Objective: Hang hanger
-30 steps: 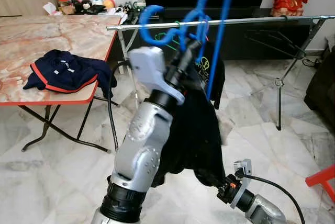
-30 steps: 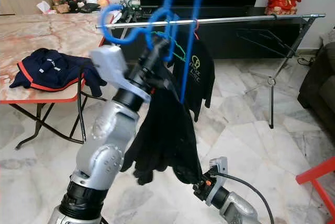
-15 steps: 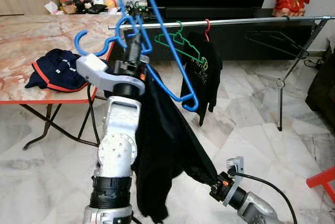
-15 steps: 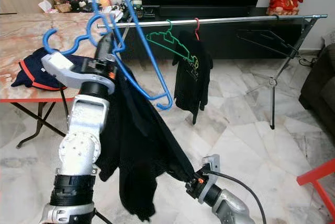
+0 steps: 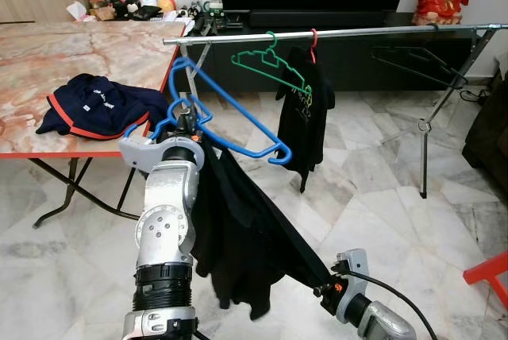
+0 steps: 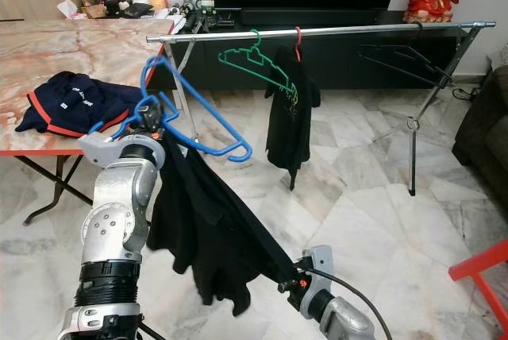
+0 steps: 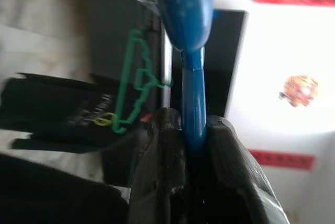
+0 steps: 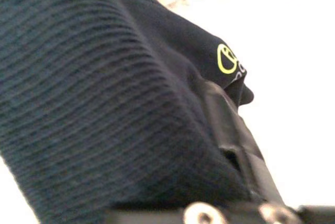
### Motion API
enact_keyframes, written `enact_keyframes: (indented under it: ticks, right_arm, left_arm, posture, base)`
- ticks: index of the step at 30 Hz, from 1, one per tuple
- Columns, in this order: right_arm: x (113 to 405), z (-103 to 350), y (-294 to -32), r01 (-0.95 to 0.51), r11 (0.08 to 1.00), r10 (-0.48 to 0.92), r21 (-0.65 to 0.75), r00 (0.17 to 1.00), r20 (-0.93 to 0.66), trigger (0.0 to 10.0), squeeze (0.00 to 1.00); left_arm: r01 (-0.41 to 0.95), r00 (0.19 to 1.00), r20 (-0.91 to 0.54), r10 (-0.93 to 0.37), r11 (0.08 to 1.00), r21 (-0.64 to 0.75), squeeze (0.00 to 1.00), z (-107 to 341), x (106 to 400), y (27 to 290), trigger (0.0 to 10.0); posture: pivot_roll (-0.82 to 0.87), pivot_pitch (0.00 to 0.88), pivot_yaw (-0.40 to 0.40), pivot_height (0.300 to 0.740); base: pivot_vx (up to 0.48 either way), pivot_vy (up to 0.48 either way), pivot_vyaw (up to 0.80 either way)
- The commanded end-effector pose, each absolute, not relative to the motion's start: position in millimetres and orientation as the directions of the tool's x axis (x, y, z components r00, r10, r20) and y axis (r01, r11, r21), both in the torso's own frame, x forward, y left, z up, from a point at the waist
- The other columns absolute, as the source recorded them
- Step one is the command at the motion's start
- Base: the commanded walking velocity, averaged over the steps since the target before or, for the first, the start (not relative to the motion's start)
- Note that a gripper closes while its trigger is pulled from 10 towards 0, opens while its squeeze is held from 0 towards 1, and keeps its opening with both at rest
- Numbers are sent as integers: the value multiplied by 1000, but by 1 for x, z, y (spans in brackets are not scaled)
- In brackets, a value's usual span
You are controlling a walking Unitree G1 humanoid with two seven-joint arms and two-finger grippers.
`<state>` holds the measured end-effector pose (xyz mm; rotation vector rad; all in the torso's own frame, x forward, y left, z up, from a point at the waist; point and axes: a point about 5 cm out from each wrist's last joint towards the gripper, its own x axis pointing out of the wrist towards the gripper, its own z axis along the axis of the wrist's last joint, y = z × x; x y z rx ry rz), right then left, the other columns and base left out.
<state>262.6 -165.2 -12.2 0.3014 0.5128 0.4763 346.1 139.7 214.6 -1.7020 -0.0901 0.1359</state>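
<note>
Two grippers are at work: our left gripper (image 7: 189, 145) pinches the blue hanger (image 5: 230, 113) tight between its fingers, held up left of and nearer than the metal rail (image 5: 333, 34). Our right gripper (image 5: 327, 286), low and near, clamps a corner of the black shirt (image 5: 238, 237) draped from that hanger. On the rail hang a green hanger (image 5: 270, 62) and another black shirt (image 5: 305, 113).

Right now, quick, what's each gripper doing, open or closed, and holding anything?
Left gripper: closed on the blue hanger.
Right gripper: closed on the black shirt, pulling its hem low.
</note>
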Motion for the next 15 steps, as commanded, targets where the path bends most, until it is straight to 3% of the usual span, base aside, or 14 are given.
enact_keyframes:
  ticks: [1,4,10,12,15]
  right_arm:
    - [236,-38,-195,-192,929,348,318,749,-564,0,0]
    - [228,-46,-205,-158,970,239,183,735,-635,0,0]
    - [218,-52,-213,-108,983,179,148,731,-659,0,0]
    - [216,-53,-211,-105,983,180,152,728,-662,0,0]
    - [216,-54,-209,-110,981,187,157,726,-662,0,0]
  left_arm:
    - [-29,985,-82,153,-317,-948,0,226,341,113,10000]
    - [-209,941,-264,211,-251,-945,0,207,339,124,10000]
    - [-386,858,-414,303,-150,-910,0,177,325,147,10000]
    - [-480,813,-455,365,-23,-877,0,162,314,163,10000]
    - [-548,778,-478,408,68,-833,0,151,307,175,10000]
  posture:
    - [-19,57,17,740]
    - [-18,60,18,740]
    - [-15,68,21,740]
    - [-13,72,22,740]
    - [-10,72,27,740]
  base:
    - [0,0,0]
    - [0,0,0]
    - [0,0,0]
    - [0,0,0]
    - [0,0,0]
